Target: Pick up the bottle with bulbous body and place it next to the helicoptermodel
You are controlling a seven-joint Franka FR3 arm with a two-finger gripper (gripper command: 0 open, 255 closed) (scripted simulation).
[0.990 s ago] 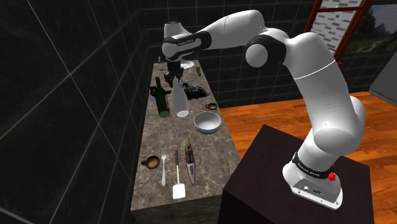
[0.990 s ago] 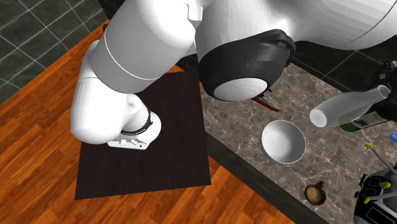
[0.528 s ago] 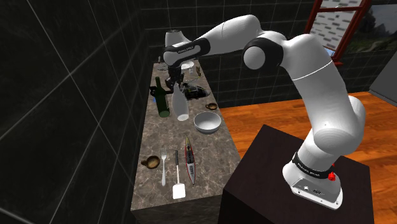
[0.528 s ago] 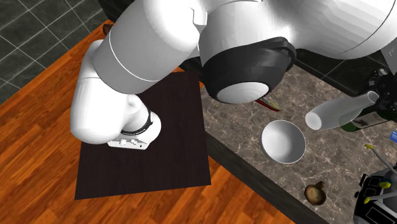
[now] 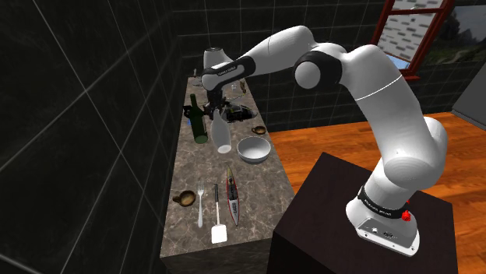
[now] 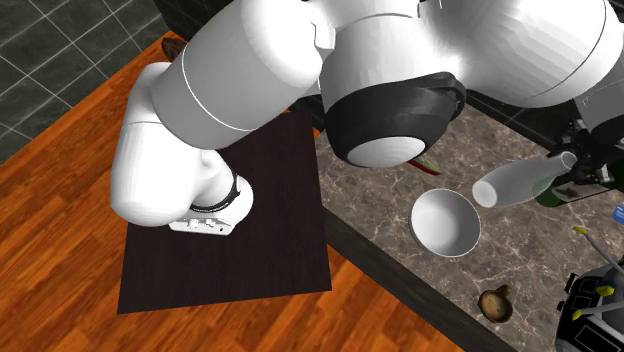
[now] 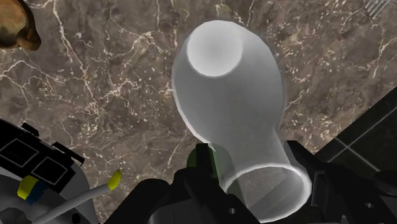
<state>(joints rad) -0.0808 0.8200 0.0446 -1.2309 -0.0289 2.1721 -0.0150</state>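
Note:
A white bottle with a bulbous body point(image 5: 222, 134) hangs base-down over the marble counter point(image 5: 195, 167). My gripper point(image 5: 215, 101) is shut on its neck. From the wrist the bottle point(image 7: 226, 95) points away from the gripper point(image 7: 251, 177), its neck clasped between the black fingers. In the second exterior view the bottle point(image 6: 515, 182) lies slanted under the gripper point(image 6: 588, 150). What looks like the helicopter model, white and black with yellow and blue bits point(image 6: 590, 300), sits at that view's lower right, and close beside the gripper in the wrist view point(image 7: 38, 184).
A dark green bottle point(image 5: 199, 124) stands just wall-side of the held bottle, and a white bowl point(image 5: 253, 149) on its other side. A brown cup point(image 5: 185, 198), a fork point(image 5: 200, 201), a spatula point(image 5: 218, 222) and a red-striped pen-like thing point(image 5: 230, 191) lie at the counter's near end. Black tiled walls border it.
The gripper has carried the bottle toward the second exterior view's left and come into that view. In the shoulder view the bottle has sunk slightly and hangs straighter.

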